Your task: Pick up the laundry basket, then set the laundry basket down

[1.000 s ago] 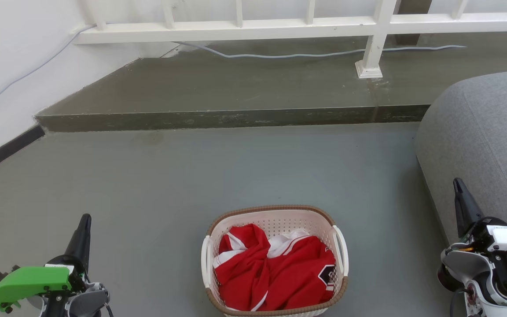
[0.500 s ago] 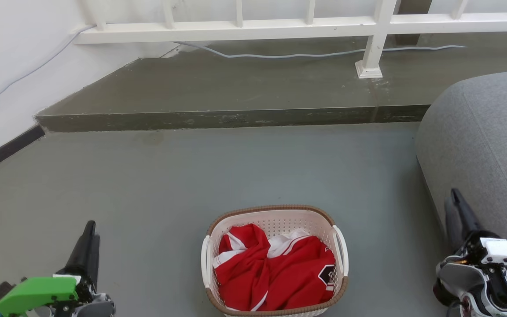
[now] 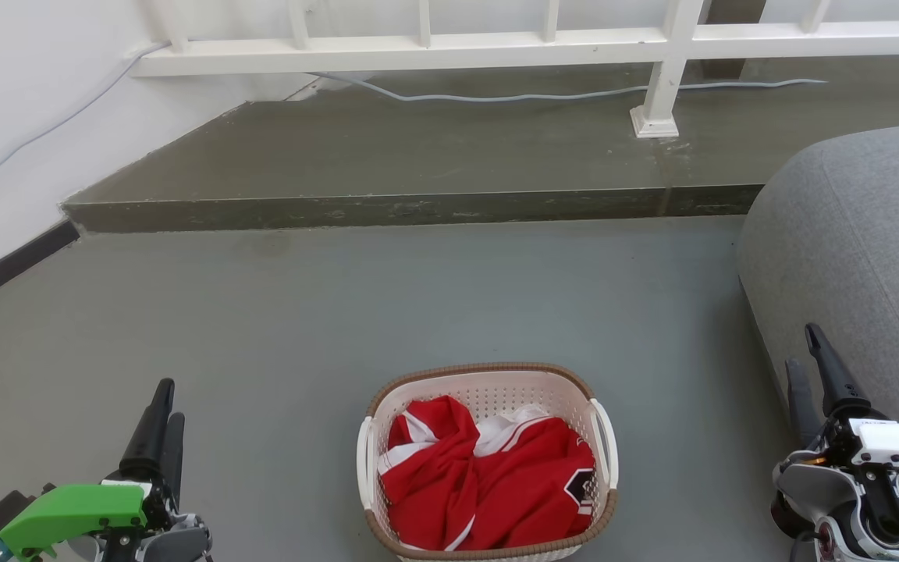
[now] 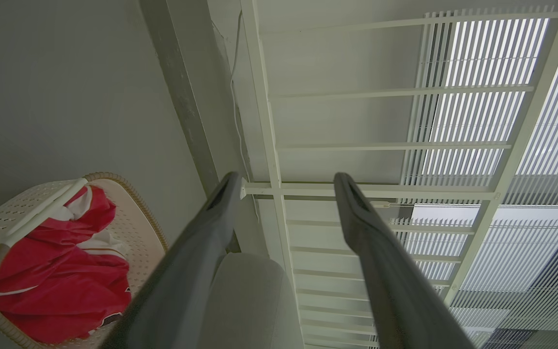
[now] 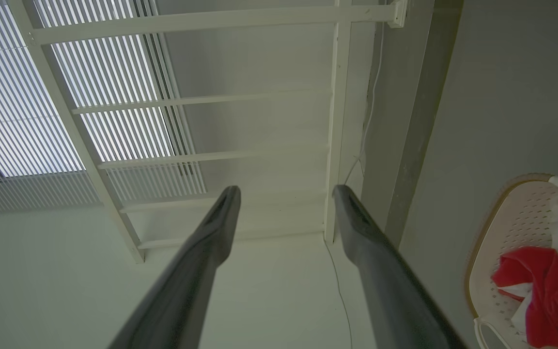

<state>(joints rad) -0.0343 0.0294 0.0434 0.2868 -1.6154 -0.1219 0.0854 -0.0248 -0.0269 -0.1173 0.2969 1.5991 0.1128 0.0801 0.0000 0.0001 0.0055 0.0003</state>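
While the rounded cream-white perforated plastic laundry basket (image 3: 488, 367) with its brown woven-look rim sits unmoved on the grey floor (image 3: 418, 312), at 6 o'clock in the head view, both tools have changed. One second ago each read as a single dark spike, fingers together. Now the left tool (image 3: 170, 400), at 8 o'clock, shows two fingers slightly parted, and the right tool (image 3: 801, 346), at 4 o'clock beside the grey upholstered sofa (image 3: 855, 250), shows two fingers plainly apart. Wrist views agree: each pair of fingers is spread with nothing between them, pointing toward the white slatted railing (image 3: 418, 51) at 12 o'clock. The head camera looks steady, so the change belongs to the tools. The basket holds a crumpled red-and-white garment (image 3: 496, 492); its white side handles (image 3: 363, 460) stand at its 9 and 3 o'clock. Each tool is well apart from the handle on its side, and neither touches the basket. Reading: the spreading looks like preparation for a two-armed grasp. The pick-up proper has not begun and the basket is still grounded. The next move would probably need both tools to come inward and down, left to the 9 o'clock handle, right to the 3 o'clock one. Risks: the handles are thin and lie close to the basket wall, so a finger may miss the gap, and an uneven lift could tilt the load.
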